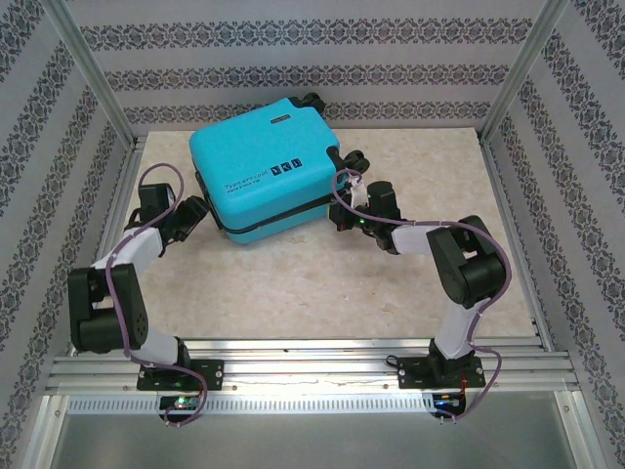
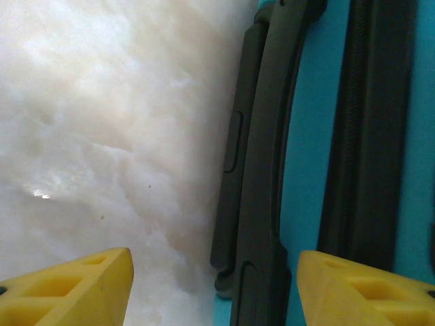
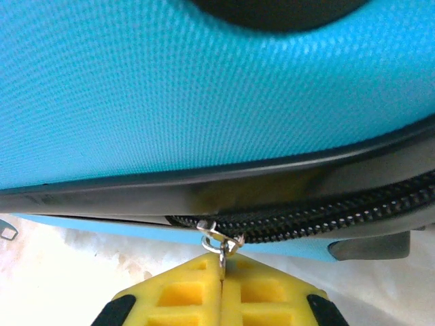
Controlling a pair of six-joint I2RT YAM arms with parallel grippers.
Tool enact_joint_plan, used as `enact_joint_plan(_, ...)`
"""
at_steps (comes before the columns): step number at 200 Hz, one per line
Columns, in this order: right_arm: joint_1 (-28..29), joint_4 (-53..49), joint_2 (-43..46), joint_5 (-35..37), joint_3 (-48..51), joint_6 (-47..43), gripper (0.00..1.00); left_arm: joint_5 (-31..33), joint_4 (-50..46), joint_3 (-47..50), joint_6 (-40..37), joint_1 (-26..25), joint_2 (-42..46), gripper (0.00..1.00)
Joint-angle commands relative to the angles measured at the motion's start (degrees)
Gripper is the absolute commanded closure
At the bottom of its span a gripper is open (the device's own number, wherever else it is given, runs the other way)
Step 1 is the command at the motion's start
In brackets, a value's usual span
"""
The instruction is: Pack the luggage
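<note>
The luggage is a turquoise hard-shell suitcase lying flat at the back of the table, lid down. My left gripper is at its near-left side. In the left wrist view that gripper is open, its yellow fingers straddling the black handle against the turquoise shell without touching it. My right gripper is at the case's right side. It is shut on the metal zipper pull, at the black zipper band under the shell. The teeth are meshed to the right of the slider.
The pale marbled table lies bare in front of the suitcase. Patterned walls and aluminium posts enclose the sides and back. An aluminium rail with both arm bases runs along the near edge. Black wheels stick out at the case's far corner.
</note>
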State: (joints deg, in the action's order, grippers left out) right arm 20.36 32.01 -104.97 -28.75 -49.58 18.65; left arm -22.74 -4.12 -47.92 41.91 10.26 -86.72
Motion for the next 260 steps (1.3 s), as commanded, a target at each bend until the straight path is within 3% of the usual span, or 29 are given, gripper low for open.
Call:
enact_joint_plan(1,-0.47,1.67,3.89,-1.46,0.10,-1.91,1.00,-4.42,7.38,-1.48,1.08,0.81,-3.08,0.35)
enact_joint_plan(75,-0.15,2.39,3.48,-3.26,-0.14,-2.72,1.00,-12.35,22.09,-0.84,3.20,1.08,-10.39,0.38)
enact_joint_plan(83,-0.12,2.40,3.22,-2.97,-0.38,-2.83,1.00,-13.03,23.03,-0.91,3.48,1.08,-11.26,0.45)
enact_joint_plan(101,-0.14,0.93,2.67,-0.71,-1.51,-2.92,1.00,-13.31,21.82,-1.66,3.16,1.10,-12.50,0.73)
enact_joint_plan(139,-0.06,-0.33,2.75,5.49,-2.50,-2.48,1.00,-12.02,14.73,-2.75,-0.13,1.08,-12.08,1.00)
enact_joint_plan(192,-0.36,-4.42,3.54,18.74,-2.88,-1.96,1.00,-12.72,5.05,-3.37,-4.91,1.33,-9.32,1.00)
enact_joint_plan(260,-4.16,-7.08,0.59,21.12,-6.57,-0.12,1.00,-14.63,5.34,-3.36,-6.19,4.13,-11.29,1.00)
